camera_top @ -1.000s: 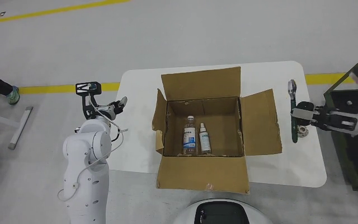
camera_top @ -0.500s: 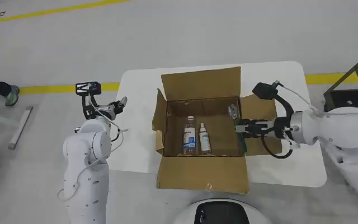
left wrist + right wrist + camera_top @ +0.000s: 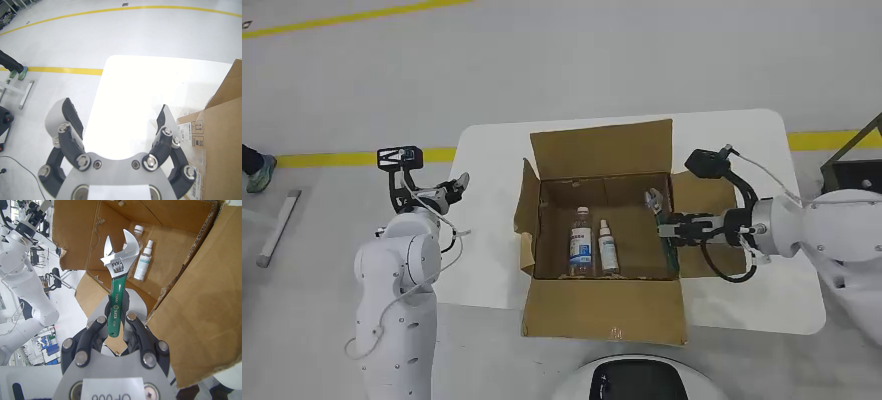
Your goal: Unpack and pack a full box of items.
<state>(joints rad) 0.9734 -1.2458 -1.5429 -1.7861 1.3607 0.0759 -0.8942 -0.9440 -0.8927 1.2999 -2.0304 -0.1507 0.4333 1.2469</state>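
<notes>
On white table (image 3: pixel 742 290), box (image 3: pixel 602 312), wrench (image 3: pixel 118 262) near its right wall clamped in right gripper (image 3: pixel 117 306); left gripper (image 3: pixel 117 115) apart.

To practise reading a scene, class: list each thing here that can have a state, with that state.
Brown cardboard box: open, flaps folded out.
Green-handled steel adjustable wrench: held by its handle, over the box.
Clear plastic bottle with white cap: capped, lying in the box.
Small white spray bottle: lying beside it.
Left gripper: jaws open, empty.
Right gripper: jaws shut on the wrench.
</notes>
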